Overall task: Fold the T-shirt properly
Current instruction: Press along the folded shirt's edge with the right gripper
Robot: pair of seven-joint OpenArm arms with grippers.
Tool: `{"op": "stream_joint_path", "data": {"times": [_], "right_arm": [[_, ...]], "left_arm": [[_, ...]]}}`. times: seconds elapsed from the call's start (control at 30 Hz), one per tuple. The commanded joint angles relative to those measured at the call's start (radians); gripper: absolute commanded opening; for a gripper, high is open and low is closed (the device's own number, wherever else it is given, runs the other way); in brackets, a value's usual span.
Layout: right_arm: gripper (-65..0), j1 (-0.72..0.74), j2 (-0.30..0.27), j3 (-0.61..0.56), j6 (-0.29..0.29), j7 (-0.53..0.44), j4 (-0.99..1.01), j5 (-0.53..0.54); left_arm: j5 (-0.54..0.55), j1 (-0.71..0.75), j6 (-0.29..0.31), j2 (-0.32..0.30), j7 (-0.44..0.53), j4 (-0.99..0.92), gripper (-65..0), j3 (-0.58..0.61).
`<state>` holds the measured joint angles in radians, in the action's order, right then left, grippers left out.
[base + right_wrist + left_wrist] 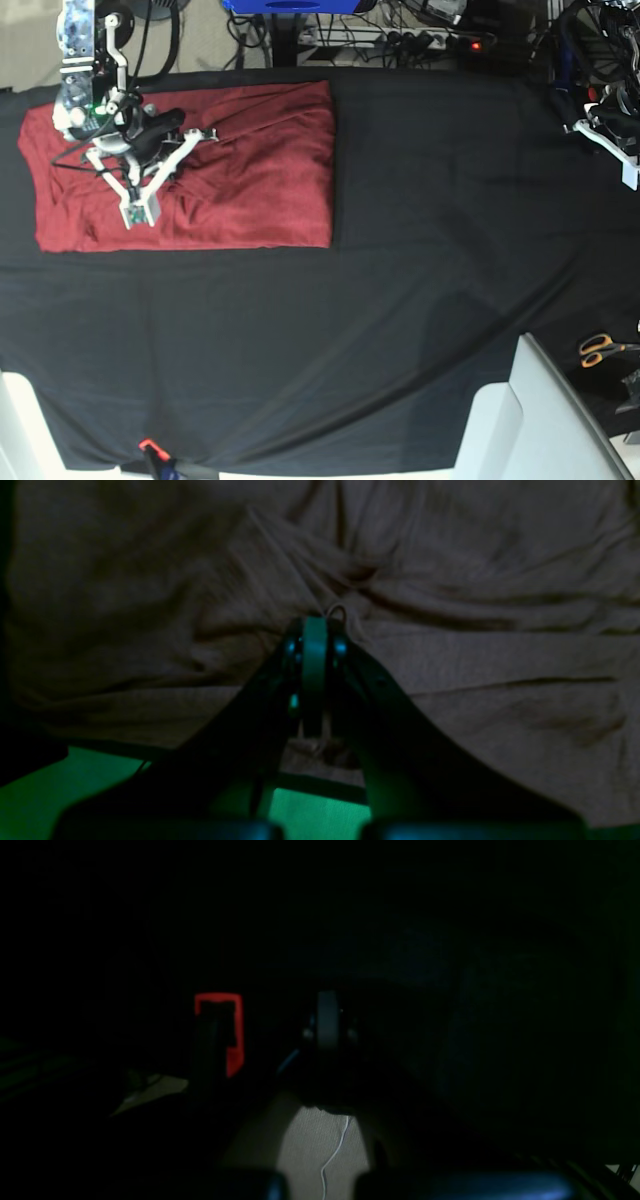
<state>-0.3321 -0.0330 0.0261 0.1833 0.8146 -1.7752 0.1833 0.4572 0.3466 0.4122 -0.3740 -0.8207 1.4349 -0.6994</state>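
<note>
Farthest from where I am standing, the black table cloth point(400, 330) is lying bare across most of the table, with a small orange clamp point(148, 446) biting its far edge, presumably to keep the cover from sliding while cloth is being dragged over it. A pair of scissors point(598, 348) is sitting off to one side, well apart from the work.

Closer in, the T-shirt point(260, 170) is resting on the near corner of the table, already brought into a rough rectangle with its far edge running fairly straight. The fabric is bunching into soft creases around the middle, so it is not lying flat yet.

The right gripper point(135, 212) is bearing down on the shirt close to its near edge, arm angled in from my side. In the right wrist view the gripper point(314, 630) is showing its 2 fingers drawn together with wrinkles radiating from the tips. That view is dim, but it looks as though they are pinching a small tuck of the red knit, likely to lift or drag that part over for 1 more fold.

The left gripper point(327, 1022) is parked away from the cloth, its fingers pressed together on nothing, leaving the shirt to the other arm.
</note>
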Motion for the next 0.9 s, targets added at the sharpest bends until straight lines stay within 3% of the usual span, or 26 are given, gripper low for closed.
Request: {"op": "stream_joint_path", "data": {"times": [0.0,0.87], "right_arm": [[-64.8,-0.009,-0.003,0.002,0.005,-0.005,-0.032,0.006],[-64.8,-0.17,0.0,0.004,0.0,-0.013,-0.124,0.008]], "left_arm": [[0.008,-0.004,0.0,-0.023,0.013,0.013,-65.0,-0.006],[0.008,-0.002,0.0,-0.026,0.013,0.013,-65.0,-0.01]]}}
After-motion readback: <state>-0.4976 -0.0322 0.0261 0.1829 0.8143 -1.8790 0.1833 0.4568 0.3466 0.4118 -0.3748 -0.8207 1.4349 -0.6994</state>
